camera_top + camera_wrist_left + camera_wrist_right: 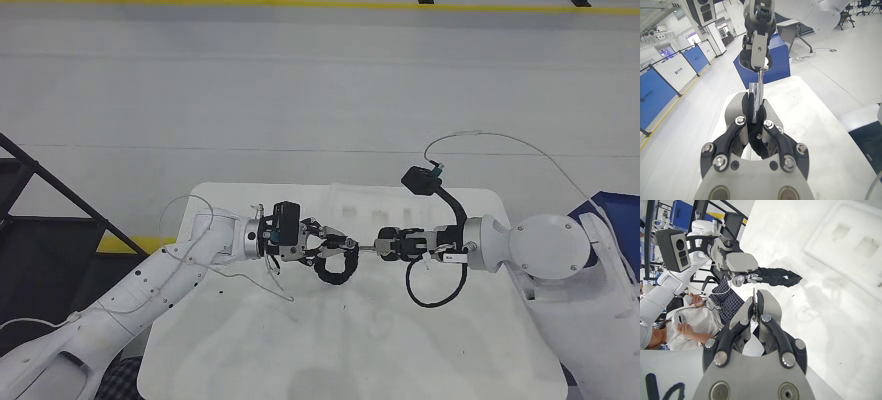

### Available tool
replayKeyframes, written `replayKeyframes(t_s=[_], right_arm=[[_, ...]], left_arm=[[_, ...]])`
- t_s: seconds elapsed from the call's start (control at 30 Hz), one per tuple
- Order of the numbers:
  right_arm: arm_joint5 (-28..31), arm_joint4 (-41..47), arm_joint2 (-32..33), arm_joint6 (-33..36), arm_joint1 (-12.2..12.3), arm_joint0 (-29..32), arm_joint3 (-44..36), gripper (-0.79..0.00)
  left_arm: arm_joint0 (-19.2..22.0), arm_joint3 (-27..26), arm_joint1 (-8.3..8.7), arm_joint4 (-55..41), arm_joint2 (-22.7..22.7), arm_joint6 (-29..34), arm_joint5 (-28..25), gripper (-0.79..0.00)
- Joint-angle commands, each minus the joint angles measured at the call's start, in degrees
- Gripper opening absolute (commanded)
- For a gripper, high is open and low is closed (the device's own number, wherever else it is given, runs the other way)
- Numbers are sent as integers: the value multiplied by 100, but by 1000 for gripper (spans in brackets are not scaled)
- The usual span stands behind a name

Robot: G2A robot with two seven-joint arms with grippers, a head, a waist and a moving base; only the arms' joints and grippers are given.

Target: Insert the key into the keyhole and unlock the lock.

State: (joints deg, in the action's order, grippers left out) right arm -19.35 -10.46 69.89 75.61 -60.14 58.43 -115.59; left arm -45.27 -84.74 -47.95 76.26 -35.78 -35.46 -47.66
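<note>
My left gripper [335, 243] [755, 103] is shut on the lock's chrome cylinder [756, 94] above the middle of the white table. The lock's black sleeved cable loop [335, 270] [781, 277] hangs from it. Facing it from the other side, my right gripper [383, 245] [755, 298] is shut on the silver key [754, 292] [760, 75]. The key's tip points at the cylinder's end and is very close to it. In the right wrist view the round keyhole face [737, 282] shows uncovered, a little to one side of the key's tip.
A white foam tray [380, 212] [848, 243] with square recesses lies on the table [330, 340] behind the grippers. A blue box [776, 62] stands off the table's right end. A black frame [40, 190] stands at the left.
</note>
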Motion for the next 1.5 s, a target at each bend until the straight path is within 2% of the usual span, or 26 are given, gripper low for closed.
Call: replayKeyframes(t_s=[0.0,0.3,0.43,0.63,0.87,1.13,1.47], right_arm=[[-1,2,-1,1,0,-1,1,-785],[25,11,-2,-81,-1,31,-2,-785],[-75,-55,76,-2,40,60,-270,-785],[-330,-473,21,477,120,-45,-897,-785],[-402,-998,-170,530,173,-154,-1291,-785],[-297,-1411,-502,635,209,-294,-1258,-785],[-283,-1678,-674,616,237,-372,-1336,-785]], left_arm=[[0,-3,2,-5,-2,15,-1,-785],[0,-3,2,-5,-2,15,-1,-785],[-155,-18,-33,54,-2,148,215,-785],[-172,173,-183,420,95,-668,384,-785],[-110,383,-350,1161,235,-1350,834,-785],[-62,554,-515,1247,316,-1425,782,-785],[-67,622,-601,1274,243,-1263,523,-785]])
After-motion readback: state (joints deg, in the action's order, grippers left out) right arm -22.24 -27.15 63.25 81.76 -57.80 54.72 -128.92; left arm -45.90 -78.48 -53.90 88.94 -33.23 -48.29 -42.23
